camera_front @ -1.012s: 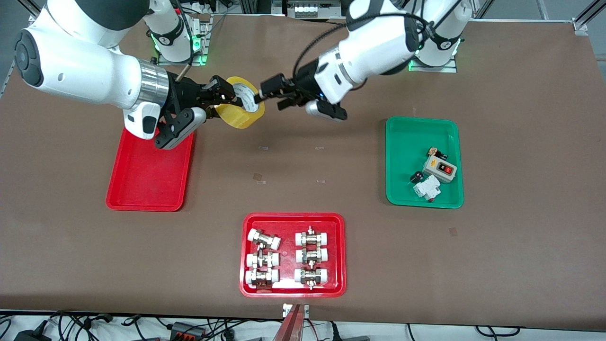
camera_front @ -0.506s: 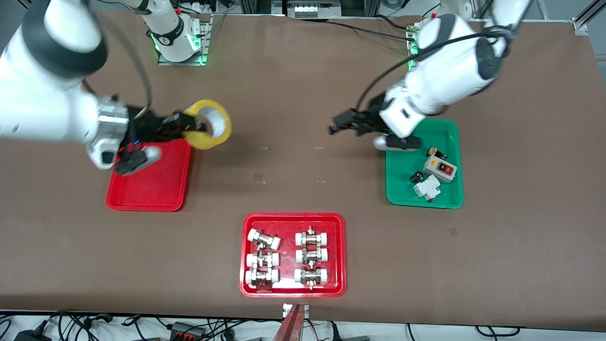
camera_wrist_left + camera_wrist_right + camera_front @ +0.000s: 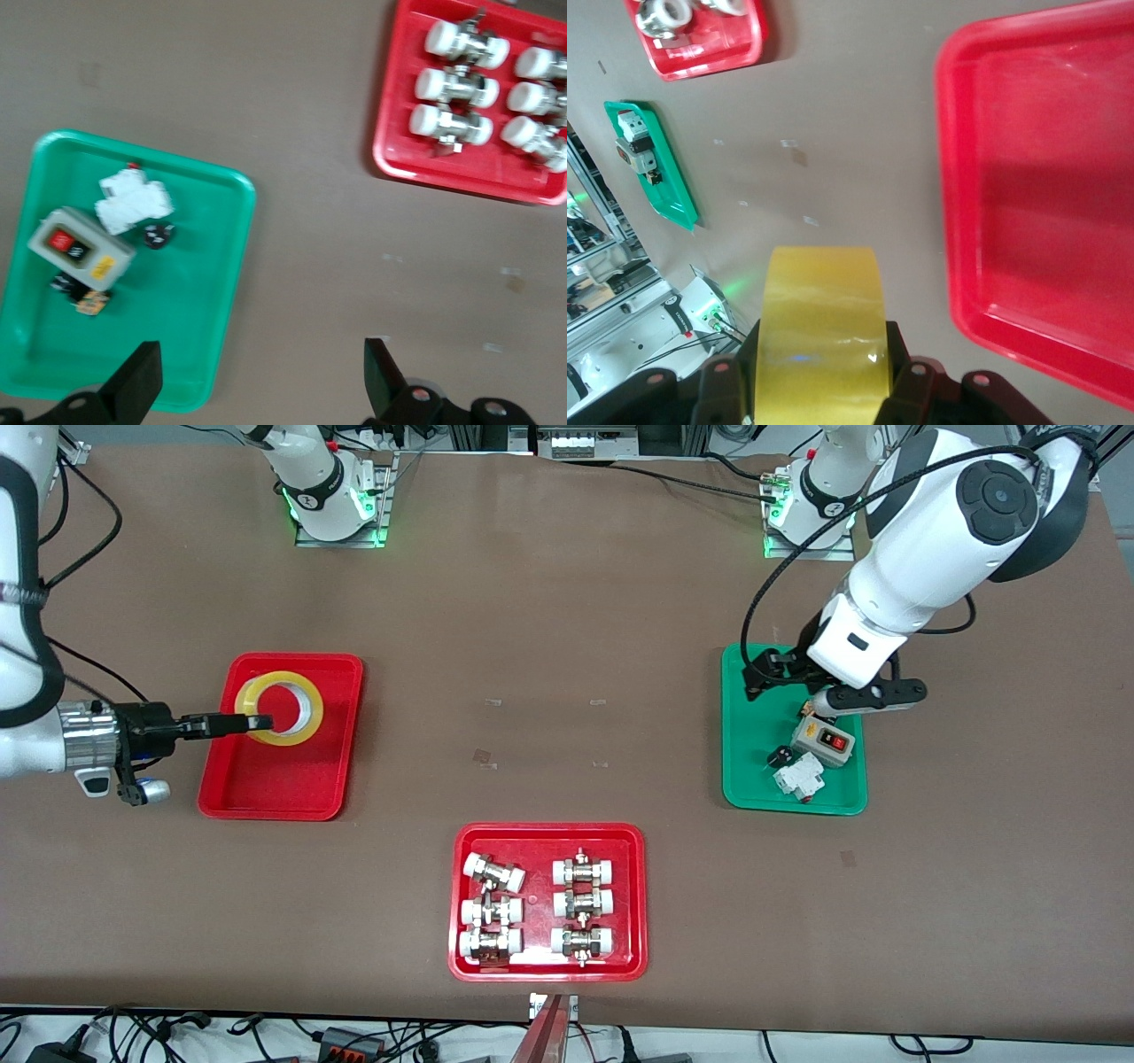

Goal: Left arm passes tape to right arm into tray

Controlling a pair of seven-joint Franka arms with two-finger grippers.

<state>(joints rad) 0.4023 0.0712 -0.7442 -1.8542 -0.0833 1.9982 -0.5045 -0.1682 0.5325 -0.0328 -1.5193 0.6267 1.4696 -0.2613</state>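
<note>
Front view: the right pincer [image 3: 257,722] grips the wide translucent yellow tape roll [image 3: 280,707], its hole facing up, over the shallow red plastic tray [image 3: 341,731].

Left wrist view: the left pincer [image 3: 261,376] hangs wide open beside the green tray [image 3: 226,266], drawing back.

Right wrist view: the red tray lies beneath the roll; release looks next.

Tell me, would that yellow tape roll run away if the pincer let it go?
Probably not far. The tape roll, held in the right pincer over the red tray, looks wide, so it would likely flop flat; if it landed on edge, it could roll until the raised rim stopped it. It seems stiff and fairly light. The left pincer is drawing back, open, high over the green tray's edge.
</note>
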